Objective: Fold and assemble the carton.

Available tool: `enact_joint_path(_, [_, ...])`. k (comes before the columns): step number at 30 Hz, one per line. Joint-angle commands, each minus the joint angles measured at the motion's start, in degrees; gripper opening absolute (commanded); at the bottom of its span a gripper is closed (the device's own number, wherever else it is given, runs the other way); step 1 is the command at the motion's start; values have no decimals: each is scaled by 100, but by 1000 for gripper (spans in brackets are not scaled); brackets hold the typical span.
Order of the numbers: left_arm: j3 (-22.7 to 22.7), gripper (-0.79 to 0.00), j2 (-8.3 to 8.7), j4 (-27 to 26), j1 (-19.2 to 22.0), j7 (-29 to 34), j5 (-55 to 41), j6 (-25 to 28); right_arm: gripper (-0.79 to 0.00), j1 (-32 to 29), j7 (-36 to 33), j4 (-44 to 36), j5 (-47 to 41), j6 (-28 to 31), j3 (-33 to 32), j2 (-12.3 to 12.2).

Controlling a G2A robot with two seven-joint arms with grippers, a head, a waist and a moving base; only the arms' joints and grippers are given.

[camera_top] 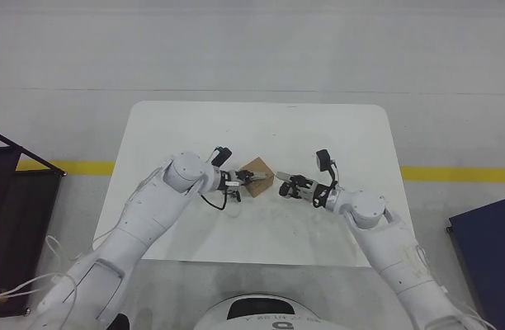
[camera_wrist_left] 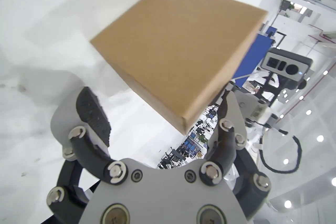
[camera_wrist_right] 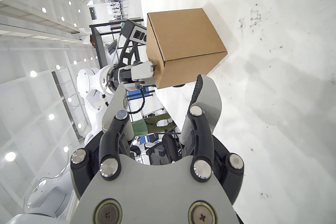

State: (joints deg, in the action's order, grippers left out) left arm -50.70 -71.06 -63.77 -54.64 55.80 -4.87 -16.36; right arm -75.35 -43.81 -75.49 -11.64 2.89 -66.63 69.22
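**Boxed-up carton sat mid-table between two open grippers**

The brown carton, its visible faces closed into a cube, stood on the white table near the middle, turned corner-on to the robot. The left gripper was at the carton's left side with its jaws spread wide. One finger lay against the carton's edge by a lower corner, while the other finger's dark pad stood clear of the cardboard. The right gripper was just right of the carton, its jaws also spread and gripping nothing. Its padded fingertip was close below the carton's nearest face, but whether they touched could not be told.
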Motion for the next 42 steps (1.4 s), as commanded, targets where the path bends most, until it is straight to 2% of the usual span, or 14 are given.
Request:
enact_joint_path(1, [-92, 0, 31, -147, -54, 79, -75, 26, -289, -15, -12, -26, 12, 8, -12, -8])
enact_joint_path(5, [-346, 0, 122, -444, -173, 48, -69, 4, -292, -58, -15, -93, 13, 36, -48, -25])
enact_joint_path(11, [-1085, 0, 309, -792, -398, -408, -83, 69, -296, -172, -62, -285, 38, 140, -96, -57])
enact_joint_path(14, [-1343, 0, 345, -892, -479, -1014, -26, 161, -299, -209, -51, -456, 107, 160, -100, -71])
enact_joint_path(17, [-1341, 0, 289, -903, -518, -1884, -36, 274, -296, -207, -51, -634, 210, 148, -86, -82])
enact_joint_path(20, [-1062, 0, 173, -664, -400, -2151, -222, 274, -299, -190, -46, -779, 240, 125, -85, -89])
enact_joint_path(24, [-719, 0, 5, -153, -186, -2099, -657, 398, -302, -204, -12, -929, 286, 122, -111, -104])
enact_joint_path(28, [-636, 0, -123, 168, -171, -1553, -1605, 774, -314, -208, 35, -975, 337, 84, -195, -129])
enact_joint_path(30, [-634, 0, -160, 331, -157, -1234, -2005, 728, -345, -193, 48, -977, 335, 67, -254, -141])
enact_joint_path(32, [-630, 0, -183, 441, -145, -945, -2281, 657, -453, -183, 64, -999, 358, 55, -312, -155])
enact_joint_path(34, [-630, 0, -192, 508, -142, -706, -2443, 588, -628, -174, 76, -1048, 427, 27, -366, -172])
enact_joint_path(35, [-640, 0, -193, 522, -142, -585, -2524, 561, -785, -165, 80, -1077, 473, -8, -393, -181])
enact_joint_path(39, [-740, 0, -156, 446, -183, -520, -2513, 559, -785, -101, -10, -1263, 801, -221, -440, -223])
enact_joint_path(42, [-985, 0, -72, 266, -326, -758, -2376, 649, -785, -30, -210, -1574, 1537, -489, -302, -266])
